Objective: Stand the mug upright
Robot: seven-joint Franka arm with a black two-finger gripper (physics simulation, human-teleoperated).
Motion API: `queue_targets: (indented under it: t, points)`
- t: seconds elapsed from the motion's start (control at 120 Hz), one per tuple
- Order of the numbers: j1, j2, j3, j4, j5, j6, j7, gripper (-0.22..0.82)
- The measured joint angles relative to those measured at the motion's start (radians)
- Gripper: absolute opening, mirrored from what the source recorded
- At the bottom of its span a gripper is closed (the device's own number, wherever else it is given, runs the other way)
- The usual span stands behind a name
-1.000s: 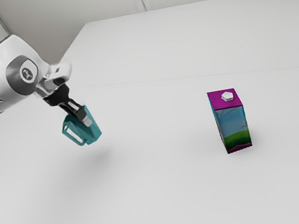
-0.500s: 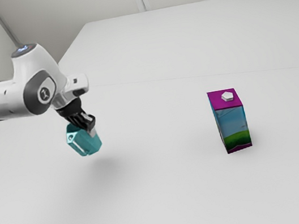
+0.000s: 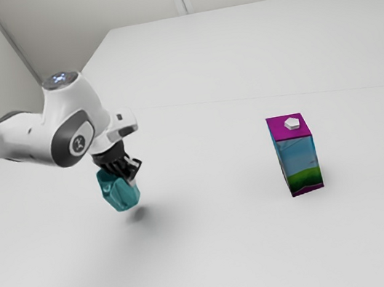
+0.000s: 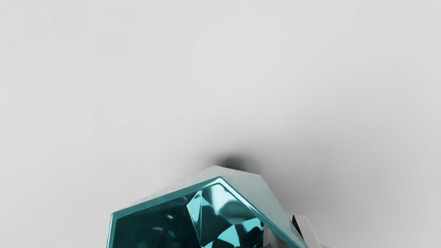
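Gripper [image 3: 132,176] clamped on mug [image 3: 118,193] by its wall, one finger inside, one outside. Mug tilted, below gripper, just above tabletop [image 3: 218,257], toward edge at exterior view's left.

From my exterior view, the mug [image 3: 119,194] is on the left, in the gripper [image 3: 135,176], tilted and just over the table [image 3: 218,257]. The arm [image 3: 25,138] reaches in from that view's left, above the table. Well apart from the mug, toward the exterior view's right, the carton [image 3: 300,158] stands upright on the table. My wrist view puts one finger [image 4: 307,229] just outside the mug's wall.
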Motion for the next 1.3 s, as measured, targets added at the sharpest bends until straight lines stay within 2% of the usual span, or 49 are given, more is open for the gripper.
queue_targets:
  t: [0.483,0.967,1.05,1.192,1.3]
  points:
    - [-0.015,0.013,-0.018,-0.057,0.021,0.054,-0.214,-0.18]
    - [-0.033,0.072,-0.021,-0.063,0.044,0.09,-0.341,-0.18]
    - [-0.036,0.072,-0.021,-0.063,0.039,0.095,-0.351,-0.05]
    - [-0.038,0.06,-0.02,-0.062,0.033,0.103,-0.364,0.24]
    - [-0.035,0.025,-0.021,-0.06,0.031,0.106,-0.37,0.38]
